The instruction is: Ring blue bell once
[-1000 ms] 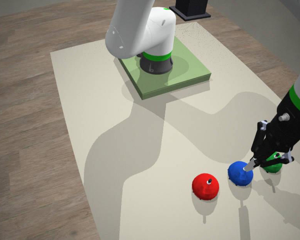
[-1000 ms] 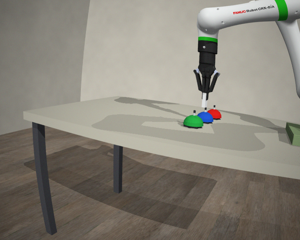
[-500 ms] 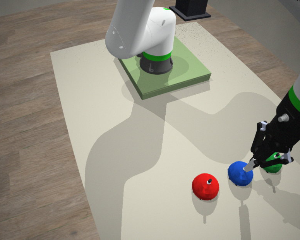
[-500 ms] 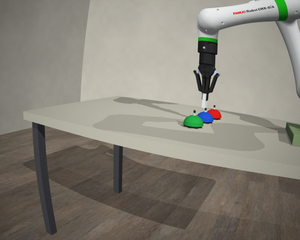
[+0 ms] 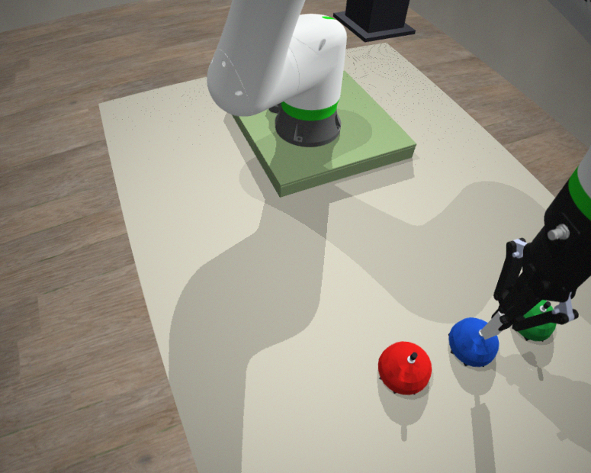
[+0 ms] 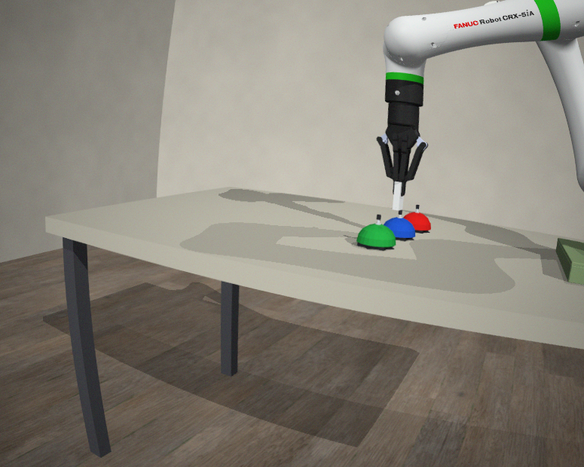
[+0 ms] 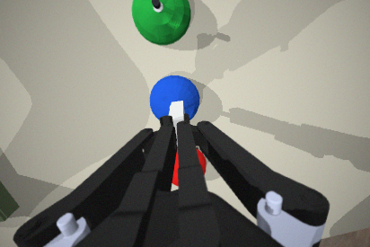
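The blue bell stands in the middle of a row of three bells on the table. My gripper is shut with nothing between its fingers, and its white fingertips point straight down onto the top of the blue bell. The fingertips cover the blue bell's button, which is hidden in the top view and wrist views. In the exterior view only a short dark stub of the button shows under the fingertips.
A red bell and a green bell stand close on either side of the blue one, each with its button up. The arm's green base plate lies farther back on the table.
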`<move>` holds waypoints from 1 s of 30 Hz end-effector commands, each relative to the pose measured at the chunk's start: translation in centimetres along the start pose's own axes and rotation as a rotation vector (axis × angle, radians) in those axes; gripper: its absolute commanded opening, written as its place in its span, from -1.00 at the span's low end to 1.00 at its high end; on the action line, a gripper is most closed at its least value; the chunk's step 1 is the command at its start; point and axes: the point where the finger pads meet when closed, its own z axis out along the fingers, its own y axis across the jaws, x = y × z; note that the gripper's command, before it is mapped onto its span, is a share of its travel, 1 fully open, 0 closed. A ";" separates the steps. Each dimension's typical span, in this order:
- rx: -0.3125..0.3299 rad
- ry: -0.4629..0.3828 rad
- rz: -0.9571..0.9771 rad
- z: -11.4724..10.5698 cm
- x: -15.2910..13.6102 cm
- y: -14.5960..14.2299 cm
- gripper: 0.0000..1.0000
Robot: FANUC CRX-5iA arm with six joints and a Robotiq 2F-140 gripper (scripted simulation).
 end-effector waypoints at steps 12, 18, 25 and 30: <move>0.000 0.000 0.000 0.3 0.0 0.0 -1.00; 0.000 0.000 0.000 0.3 0.0 0.0 -1.00; 0.000 0.000 0.000 0.3 0.0 0.0 -1.00; 0.000 0.000 0.000 0.3 0.0 0.0 -1.00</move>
